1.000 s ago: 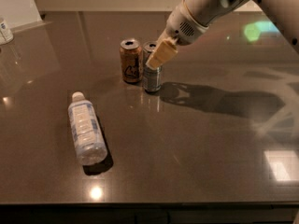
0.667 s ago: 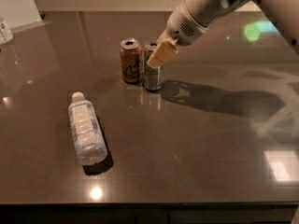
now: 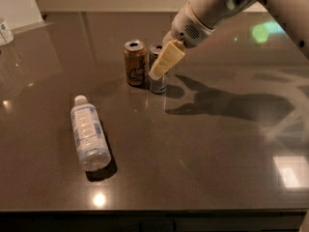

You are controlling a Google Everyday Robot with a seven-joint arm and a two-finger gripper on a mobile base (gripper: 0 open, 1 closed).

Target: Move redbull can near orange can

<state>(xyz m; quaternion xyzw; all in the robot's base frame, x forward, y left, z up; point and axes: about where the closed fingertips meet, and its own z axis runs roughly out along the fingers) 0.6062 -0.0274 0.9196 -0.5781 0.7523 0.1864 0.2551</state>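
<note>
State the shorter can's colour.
The orange can is orange-brown with cursive script (camera view); the gripper is at the redbull can.

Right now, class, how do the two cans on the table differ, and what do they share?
The grey can is slim and silver-grey; the orange can is wider and orange-brown. The gripper, at the grey can, hides part of it; the orange can shows whole. Both stand upright, side by side, with silver tops.

redbull can (image 3: 158,84) silver-grey, dark markings | orange can (image 3: 135,65) orange-brown, cursive script | hand (image 3: 157,70) cream, at redbull can
</note>
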